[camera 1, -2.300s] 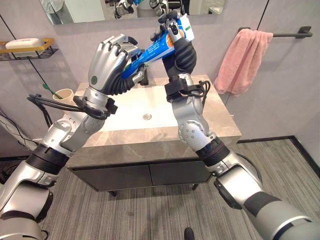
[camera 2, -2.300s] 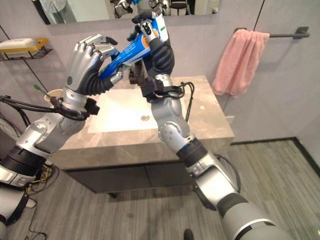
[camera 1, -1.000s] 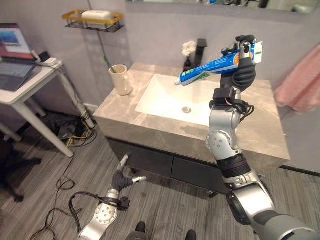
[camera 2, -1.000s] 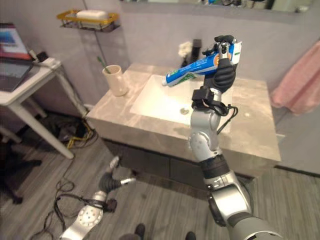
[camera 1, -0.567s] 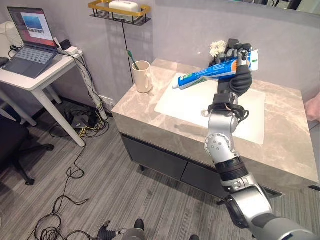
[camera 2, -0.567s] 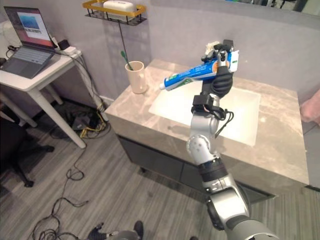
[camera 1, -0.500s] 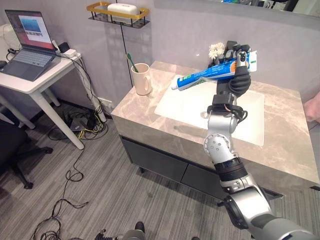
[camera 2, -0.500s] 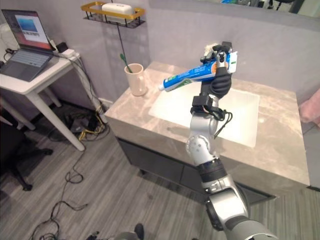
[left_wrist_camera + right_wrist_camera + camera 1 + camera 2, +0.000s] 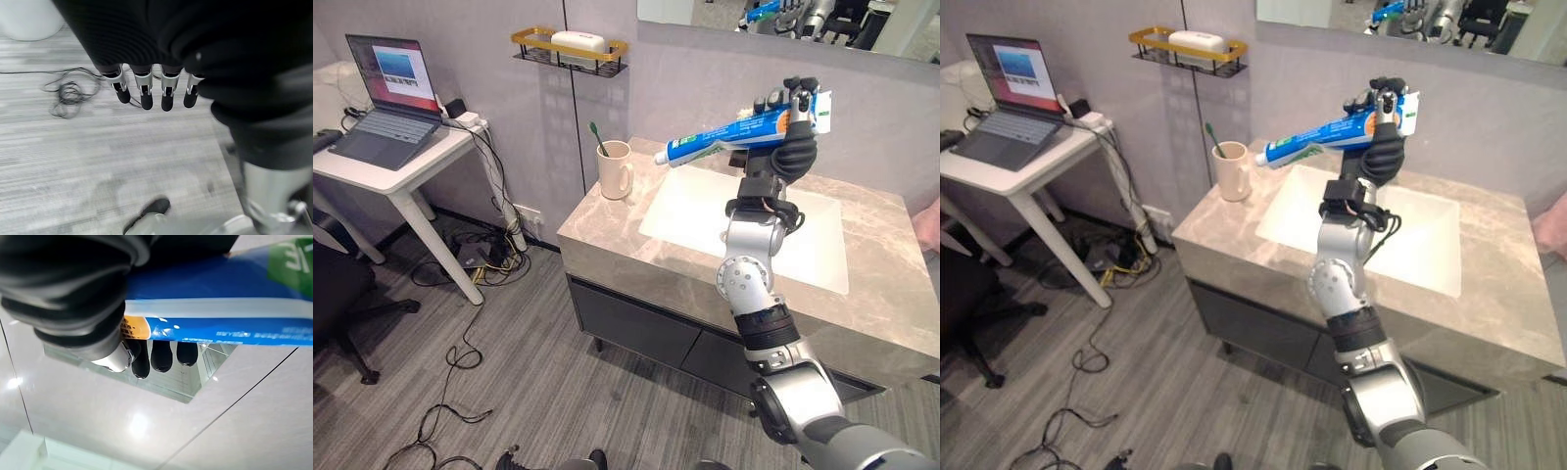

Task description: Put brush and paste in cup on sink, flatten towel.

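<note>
Paste held high over the sink, cup waiting at the tabletop's far left corner.

The right hand (image 9: 790, 125) is clamped round the toothpaste tube (image 9: 729, 137); it should tip the cap end (image 9: 664, 156) down and lower it into the cup (image 9: 614, 169) beside the brush (image 9: 595, 136). The left hand (image 9: 152, 88) hangs relaxed, fingers straight.

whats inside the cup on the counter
A green toothbrush stands in the beige cup, handle sticking out above the rim. The cup's inside bottom is hidden. The toothpaste is in the right robot hand.

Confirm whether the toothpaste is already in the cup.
No: the right hand holds the toothpaste up above the sink, away from the cup.
</note>
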Controlling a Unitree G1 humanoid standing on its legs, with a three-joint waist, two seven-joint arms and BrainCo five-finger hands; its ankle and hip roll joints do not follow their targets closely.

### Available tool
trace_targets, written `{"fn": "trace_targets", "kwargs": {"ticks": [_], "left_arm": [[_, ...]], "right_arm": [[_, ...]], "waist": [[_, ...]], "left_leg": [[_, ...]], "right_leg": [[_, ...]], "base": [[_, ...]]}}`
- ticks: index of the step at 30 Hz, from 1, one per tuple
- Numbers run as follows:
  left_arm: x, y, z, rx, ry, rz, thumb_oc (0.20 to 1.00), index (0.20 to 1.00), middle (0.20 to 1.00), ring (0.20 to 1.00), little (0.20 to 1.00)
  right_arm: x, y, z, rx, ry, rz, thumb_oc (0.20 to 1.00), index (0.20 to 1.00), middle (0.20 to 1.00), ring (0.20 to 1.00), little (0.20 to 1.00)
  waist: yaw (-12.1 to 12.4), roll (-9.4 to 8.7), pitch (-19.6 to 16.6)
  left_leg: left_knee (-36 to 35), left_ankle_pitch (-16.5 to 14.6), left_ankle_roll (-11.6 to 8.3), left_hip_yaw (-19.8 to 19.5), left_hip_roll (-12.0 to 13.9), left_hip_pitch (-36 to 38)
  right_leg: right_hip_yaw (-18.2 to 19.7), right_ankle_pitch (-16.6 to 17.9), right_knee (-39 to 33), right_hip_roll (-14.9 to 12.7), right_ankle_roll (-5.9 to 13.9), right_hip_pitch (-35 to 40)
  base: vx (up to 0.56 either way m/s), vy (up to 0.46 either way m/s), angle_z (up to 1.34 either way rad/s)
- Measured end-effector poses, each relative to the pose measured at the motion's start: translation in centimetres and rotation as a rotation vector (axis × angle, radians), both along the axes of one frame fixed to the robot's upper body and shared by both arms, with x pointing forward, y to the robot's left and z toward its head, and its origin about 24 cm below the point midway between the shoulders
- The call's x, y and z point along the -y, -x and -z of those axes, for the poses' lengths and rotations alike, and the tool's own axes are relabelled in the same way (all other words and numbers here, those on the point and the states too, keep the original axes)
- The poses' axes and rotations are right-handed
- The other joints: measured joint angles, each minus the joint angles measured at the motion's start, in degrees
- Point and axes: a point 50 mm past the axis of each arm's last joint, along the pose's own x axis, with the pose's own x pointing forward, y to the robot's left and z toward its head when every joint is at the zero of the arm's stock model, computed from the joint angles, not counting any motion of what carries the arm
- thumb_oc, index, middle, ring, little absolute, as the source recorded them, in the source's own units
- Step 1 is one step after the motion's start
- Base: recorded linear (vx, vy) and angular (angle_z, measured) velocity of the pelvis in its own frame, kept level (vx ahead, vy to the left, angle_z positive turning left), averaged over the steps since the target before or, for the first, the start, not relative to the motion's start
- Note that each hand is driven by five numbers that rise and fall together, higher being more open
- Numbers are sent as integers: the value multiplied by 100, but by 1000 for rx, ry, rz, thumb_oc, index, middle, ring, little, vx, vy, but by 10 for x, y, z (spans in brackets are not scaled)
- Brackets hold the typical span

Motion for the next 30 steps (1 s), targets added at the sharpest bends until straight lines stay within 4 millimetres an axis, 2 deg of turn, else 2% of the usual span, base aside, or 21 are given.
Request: {"fn": "trace_targets", "kwargs": {"ticks": [1, 2, 4, 6, 7, 8, 9, 10, 11, 13, 15, 18, 21, 23, 25, 30], "left_arm": [[-2, 6, 1, -15, -3, 1, 1000, 1000, 1000, 1000, 1000], [-1, 7, 1, -19, 0, 1, 1000, 1000, 1000, 1000, 1000], [6, 7, 3, -21, 14, 0, 1000, 1000, 1000, 1000, 1000], [9, 10, 4, -24, 24, -2, 1000, 1000, 1000, 1000, 1000], [8, 9, 3, -17, 23, 0, 1000, 1000, 1000, 1000, 1000], [-1, 9, 0, -5, 5, 5, 1000, 1000, 1000, 1000, 1000], [1, 9, 1, -7, 8, 3, 1000, 1000, 1000, 1000, 1000], [1, 18, 2, -18, 8, -17, 1000, 1000, 1000, 1000, 1000], [1, 22, 3, -21, 11, -39, 1000, 1000, 1000, 1000, 1000], [2, 29, 4, -30, 15, -81, 1000, 1000, 1000, 1000, 1000], [5, 33, 5, -37, 15, -97, 1000, 1000, 1000, 1000, 1000], [4, 39, 6, -61, 12, -92, 1000, 1000, 1000, 1000, 1000], [7, 41, 8, -80, 23, -91, 1000, 1000, 1000, 1000, 1000], [7, 44, 8, -93, 28, -93, 1000, 1000, 1000, 1000, 1000], [7, 45, 8, -92, 31, -93, 1000, 1000, 1000, 1000, 1000], [-2, 48, 6, -92, 1, -105, 1000, 1000, 1000, 1000, 1000]], "right_arm": [[2, 0, -1, 4, 0, 12, 200, 200, 200, 200, 200], [4, 2, -3, 12, 5, 21, 200, 200, 200, 200, 200], [9, 6, -15, 52, 25, 48, 200, 200, 200, 200, 200], [11, 7, -22, 77, 52, 67, 200, 200, 200, 200, 200], [13, 7, -23, 77, 60, 78, 200, 200, 200, 200, 200], [22, 6, -24, 71, 81, 110, 200, 200, 200, 200, 200], [24, 6, -24, 68, 88, 119, 200, 200, 200, 200, 200], [25, 6, -25, 71, 90, 122, 200, 200, 200, 200, 200], [27, 7, -27, 76, 104, 133, 200, 200, 200, 200, 200], [37, 9, -31, 90, 144, 176, 200, 200, 200, 200, 200], [47, 16, -44, 138, 222, 256, 200, 200, 200, 200, 200], [38, 18, -56, 179, 267, 264, 200, 200, 200, 200, 200], [31, 17, -56, 181, 282, 243, 200, 200, 200, 200, 200], [17, 15, -55, 184, 308, 197, 200, 200, 200, 200, 200], [-3, 15, -66, 213, 310, 136, 200, 200, 200, 200, 200], [-25, 9, -91, 257, 376, 115, 200, 200, 200, 200, 200]], "waist": [[-19, -25, -9], [-25, 2, 9], [-24, 180, 122], [-59, 280, 206], [-53, 251, 212], [-29, 1, 298], [-52, 21, 307], [25, 137, 285], [6, 167, 278], [-32, 218, 263], [-30, 262, 235], [-35, 290, 210], [-10, 279, 175], [28, 236, 114], [21, 217, 74], [307, 78, -160]], "left_leg": [[-5, -10, 3, -87, -19, -18], [-21, -7, 7, -120, -21, -32], [-23, -11, 6, -240, 33, -10], [4, -43, -53, -395, 35, 34], [26, -55, -124, -444, 31, 48], [120, -137, -381, -626, -29, 140], [189, -173, -436, -681, 22, 138], [175, -207, -496, -699, 303, 140], [191, -213, -552, -711, 471, 143], [171, -192, -581, -789, 617, 160], [97, -167, -622, -805, 690, 237], [-36, -157, -730, -803, 700, 249], [-139, -159, -798, -770, 676, 311], [-205, -155, -804, -689, 634, 317], [-250, -149, -812, -657, 585, 318], [-347, -138, -824, -686, 566, 278]], "right_leg": [[16, 94, -541, 102, 45, -3], [53, 210, -607, 135, 66, -44], [183, 525, -960, -33, 268, -248], [277, 867, -1370, -190, 326, -217], [323, 889, -1455, -219, 348, -196], [359, 1179, -1565, -229, 246, 41], [308, 1171, -1548, -174, 225, 69], [244, 1086, -1490, 94, 133, 114], [128, 1061, -1543, 252, 62, 194], [-67, 997, -1608, 410, -6, 335], [-268, 1010, -1856, 490, -42, 570], [-296, 1062, -1962, 500, -78, 570], [-268, 1057, -1964, 475, -61, 554], [-194, 1064, -1964, 429, -31, 485], [-160, 1110, -2053, 386, 1, 484], [-204, 1118, -2099, 367, 19, 452]], "base": [[132, -89, 12], [192, -126, 34], [146, -93, 29], [107, -86, 34], [118, -117, 68], [160, -147, 66], [152, -124, 52], [157, -143, 17], [129, -125, 8], [110, -116, 36], [89, -102, 39], [86, -58, 5], [51, -2, -3], [69, -3, -16], [67, -9, -10], [14, -6, 5]]}}
